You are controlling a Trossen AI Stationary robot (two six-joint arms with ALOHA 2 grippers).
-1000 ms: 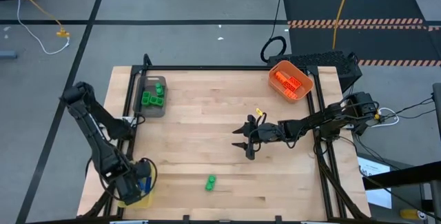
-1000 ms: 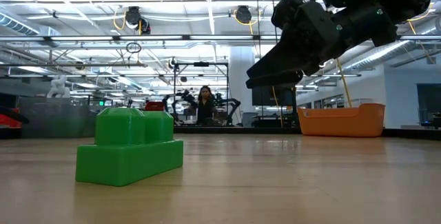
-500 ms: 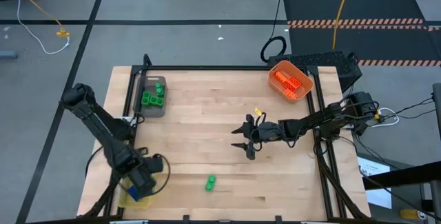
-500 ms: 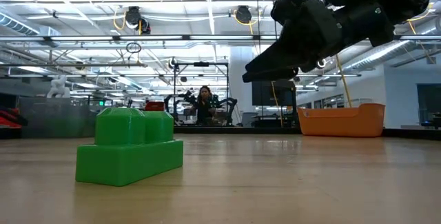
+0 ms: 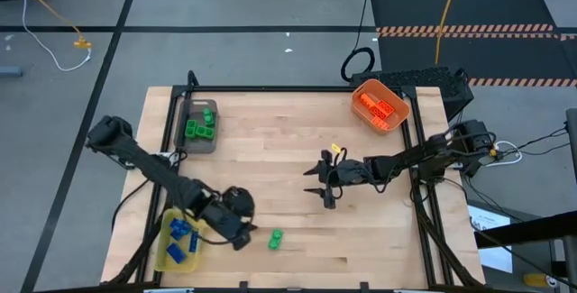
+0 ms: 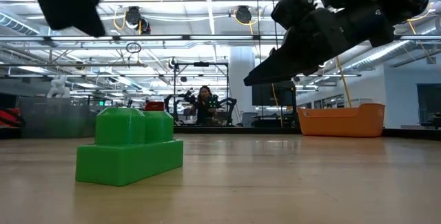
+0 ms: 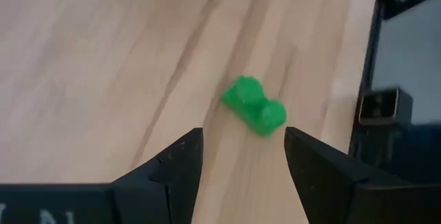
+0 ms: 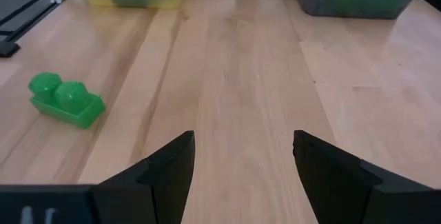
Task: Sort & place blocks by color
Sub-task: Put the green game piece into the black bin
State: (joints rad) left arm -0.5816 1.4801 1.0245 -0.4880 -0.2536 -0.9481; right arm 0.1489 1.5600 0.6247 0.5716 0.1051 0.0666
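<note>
Green block (image 5: 275,236) lay alone on bare wood, lower centre of the high view, clear of every bin. Two studs up, flat on its base. Long axis ran roughly up-down in the high view; in the left wrist view it sat diagonal (image 7: 253,105), just ahead of the gap between the fingers and a little off toward one finger.

Left gripper (image 5: 242,231) hovered just left of the block, not touching. Fingers (image 7: 172,169) parted and empty, gap wider than the block's short side. Judged: a short advance plus a wrist turn needed, so the fingers close across the short side and not along the diagonal.

Right gripper (image 5: 323,195) hung above mid-table, right of centre and well apart from the block. Fingers (image 8: 169,169) spread, nothing held. In the right wrist view the block lay far off toward one edge (image 8: 66,100). Left arm clearly nearer; right arm judged to be waiting.

Bins, high view: grey bin (image 5: 191,141) at upper left with green blocks; orange bin (image 5: 403,108) at upper right with orange blocks; yellow bin (image 5: 163,259) at lower left with blue blocks, right beside the left arm.

Judged: one block left to sort, destination grey bin, a long carry up the left side. Risk: off-centre pinch could skid the block.
</note>
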